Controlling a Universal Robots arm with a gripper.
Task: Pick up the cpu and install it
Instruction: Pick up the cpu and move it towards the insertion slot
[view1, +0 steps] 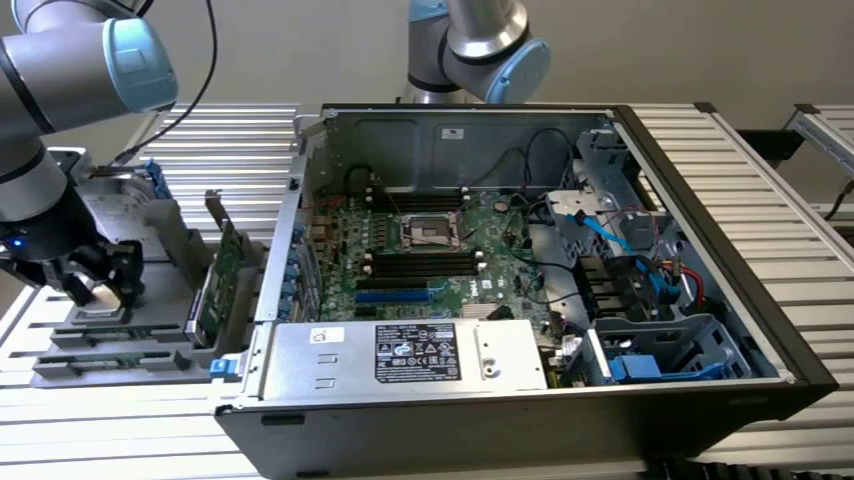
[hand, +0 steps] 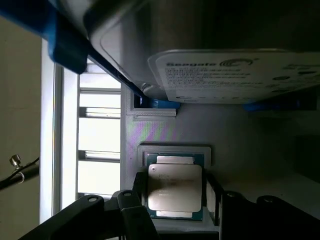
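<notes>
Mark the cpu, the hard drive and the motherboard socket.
cpu (hand: 175, 187), wrist view, centre of metal top.
hard drive (hand: 235, 75), wrist view, white label.
motherboard socket (view1: 430, 232), exterior view, socket middle.

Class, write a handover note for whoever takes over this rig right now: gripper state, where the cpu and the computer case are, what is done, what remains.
Gripper: open, low over the grey parts holder on the exterior view's left, fingers either side of the cpu.
Cpu: flat in its recess in the holder; finger contact cannot be told.
Computer case: open, socket on the motherboard.
Done: gripper in position astride the cpu.
Left: cpu not yet lifted, not yet installed.
</notes>
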